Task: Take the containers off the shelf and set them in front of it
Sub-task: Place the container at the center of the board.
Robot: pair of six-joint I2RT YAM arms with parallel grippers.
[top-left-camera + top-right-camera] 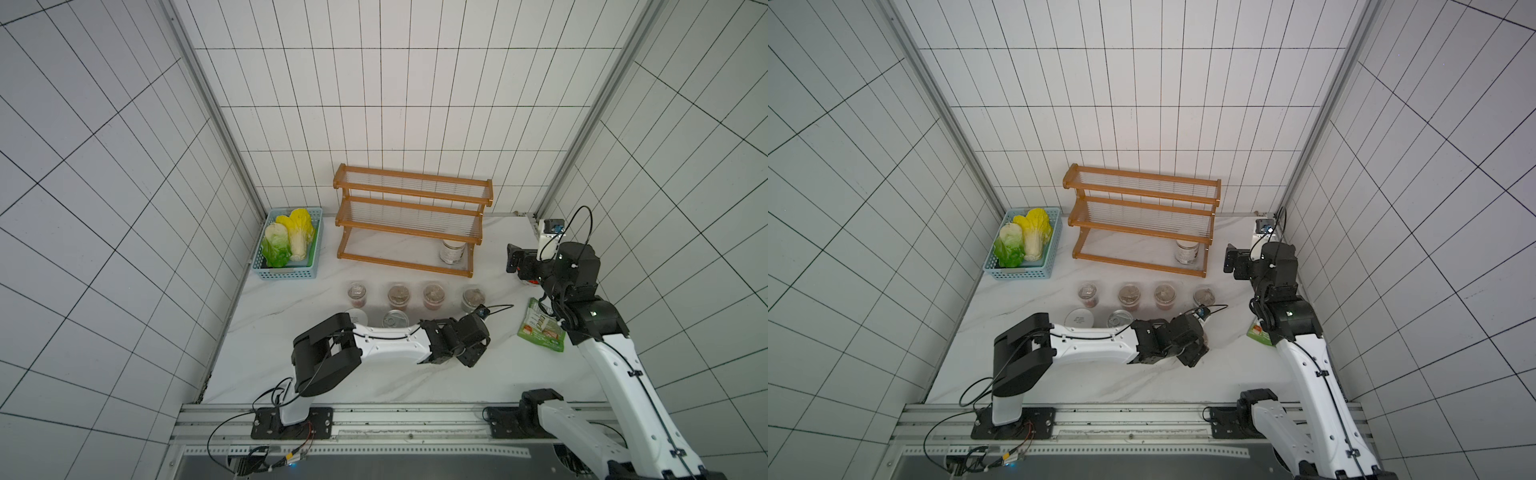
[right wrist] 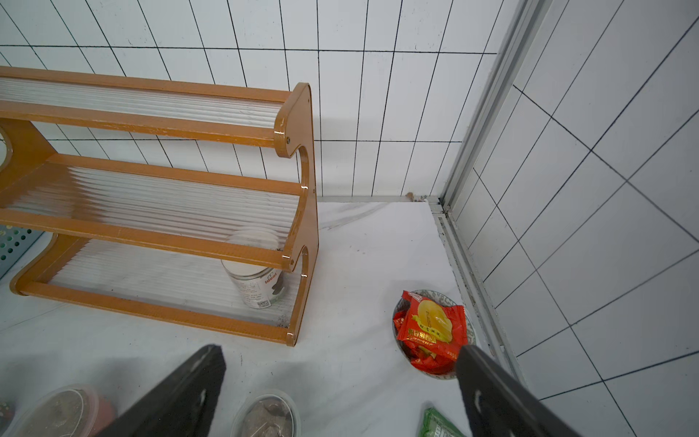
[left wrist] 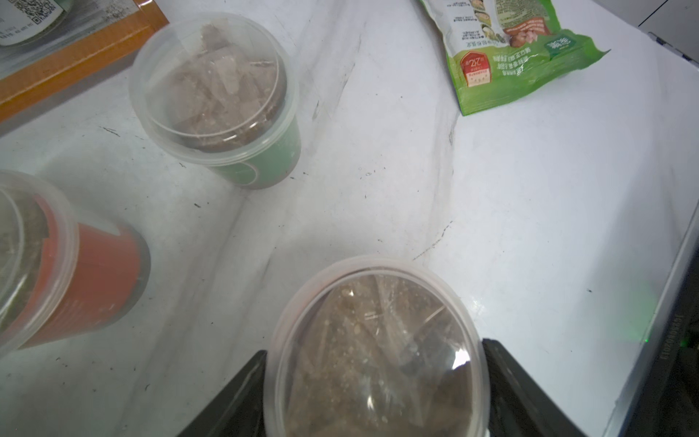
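Note:
The shelf (image 1: 409,206) stands at the back wall, and a white-lidded jar (image 1: 452,251) sits on its bottom tier at the right end; the right wrist view shows this jar (image 2: 257,282) too. On the table in front stand several clear-lidded cups (image 1: 399,296), a white-lidded jar (image 1: 357,316) and a silver tin (image 1: 395,320). My left gripper (image 1: 471,353) is low over the table, nearer than the row. In the left wrist view its fingers (image 3: 242,393) press both sides of a clear-lidded cup (image 3: 378,352). My right gripper (image 2: 340,355) hangs open to the right of the shelf.
A light-blue basket (image 1: 291,272) of cabbages sits left of the shelf. A green snack bag (image 1: 540,328) lies at the right, under the right arm. A bowl of red packets (image 2: 431,333) stands by the right wall. A green-based cup (image 3: 215,98) and a red-based cup (image 3: 75,272) stand near the held one.

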